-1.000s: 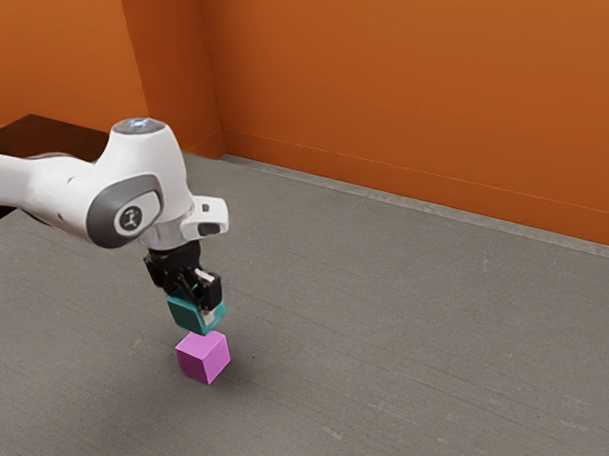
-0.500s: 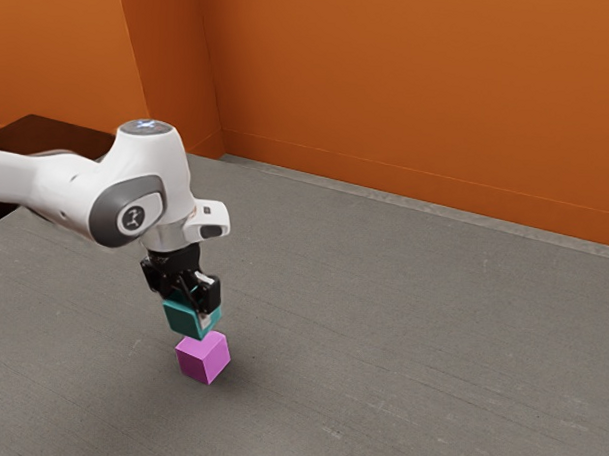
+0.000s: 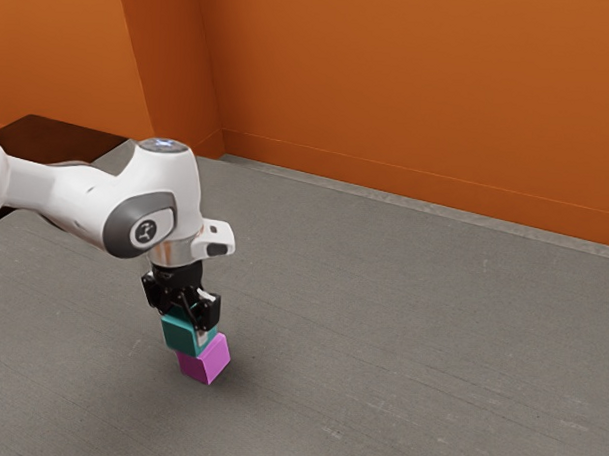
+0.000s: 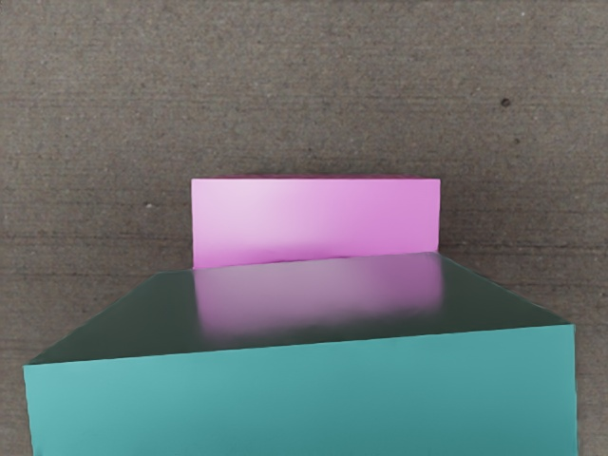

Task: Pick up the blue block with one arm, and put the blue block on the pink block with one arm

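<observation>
In the exterior view, the white arm [image 3: 80, 198] is seen reaching in from the exterior view's left, bent down over the grey tabletop [image 3: 411, 322]. The black claw [image 3: 189, 319] is pointed straight down and is clamped on the blue block [image 3: 179, 336], which is rendered in a teal tone; the fingers are pressed against it from two sides. The blue block is held right on top of the pink block [image 3: 209, 362], their faces meeting as far as can be judged. It is set slightly toward the exterior view's left, so a strip of the pink top is left uncovered on the right. The pink block is sat flat on the tabletop, well apart from the orange wall [image 3: 410, 82] behind.

In the wrist view, the blue block [image 4: 304, 404] is seen large and close, just under the hand. Its darker side face is tinted by a pink reflection. Beyond it, an uncovered part of the pink block [image 4: 315, 220] is shown, at a slight angle to the teal edge. The textured tabletop [image 4: 285, 85] is spread around both, and a small dark speck [image 4: 505, 102] is marked on it.
</observation>
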{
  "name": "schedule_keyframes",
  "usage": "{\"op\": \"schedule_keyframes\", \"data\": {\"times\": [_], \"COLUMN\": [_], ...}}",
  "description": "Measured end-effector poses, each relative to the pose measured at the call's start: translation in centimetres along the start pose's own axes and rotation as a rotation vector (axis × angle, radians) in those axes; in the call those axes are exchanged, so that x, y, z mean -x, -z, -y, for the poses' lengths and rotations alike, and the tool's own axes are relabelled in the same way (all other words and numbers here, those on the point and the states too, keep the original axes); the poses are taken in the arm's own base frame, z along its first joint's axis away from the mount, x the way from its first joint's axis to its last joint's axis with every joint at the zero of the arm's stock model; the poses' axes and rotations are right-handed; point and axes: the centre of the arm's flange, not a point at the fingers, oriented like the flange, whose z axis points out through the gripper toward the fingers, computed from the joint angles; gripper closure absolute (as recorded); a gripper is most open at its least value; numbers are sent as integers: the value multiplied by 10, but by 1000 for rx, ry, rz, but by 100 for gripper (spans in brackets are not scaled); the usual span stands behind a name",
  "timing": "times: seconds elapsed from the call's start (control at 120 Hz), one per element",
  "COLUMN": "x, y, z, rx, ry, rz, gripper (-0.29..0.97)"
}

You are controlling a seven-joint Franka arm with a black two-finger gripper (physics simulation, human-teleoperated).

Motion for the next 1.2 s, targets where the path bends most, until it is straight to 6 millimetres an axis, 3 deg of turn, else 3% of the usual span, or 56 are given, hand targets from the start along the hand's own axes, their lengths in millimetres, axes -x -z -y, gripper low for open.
{"op": "schedule_keyframes", "data": {"times": [0.867,1.2], "x": [-12,-5], "y": [-7,4], "z": [0,1], "rx": [2,7], "ry": [-7,-9], "rz": [-38,-61], "gripper": [33,33]}}
